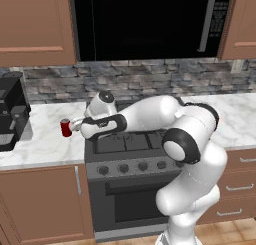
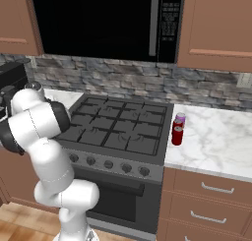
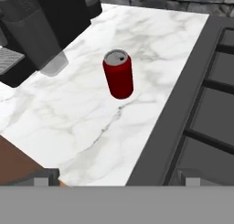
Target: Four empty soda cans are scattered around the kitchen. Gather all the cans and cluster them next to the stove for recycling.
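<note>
Soda cans sit on both sides of the stove (image 1: 127,154). One red can (image 1: 66,127) stands upright on the white marble counter (image 1: 45,144) to the left of the range, near its edge but apart from it, with a black coffee machine (image 1: 11,114) further left by the wall. Seen from the hand camera, this can (image 3: 119,74) shows its silvery top with the opening, and it stands alone on the marble, between the coffee machine (image 3: 41,26) and the dark side of the stove (image 3: 201,118). The gripper (image 1: 75,125) hangs just beside the red can, reaching out from over the front left burner; its fingers are spread wide apart and hold nothing, the two finger tips (image 3: 43,178) rising at the bottom corners of the hand view, well short of the can. On the counter to the right of the stove (image 2: 115,132) stand three more cans close together: two red ones (image 2: 177,135) in front and a purple-pink one (image 2: 180,119) just behind them, all upright and near the range's right edge. A black microwave (image 2: 103,21) hangs above the burners
</note>
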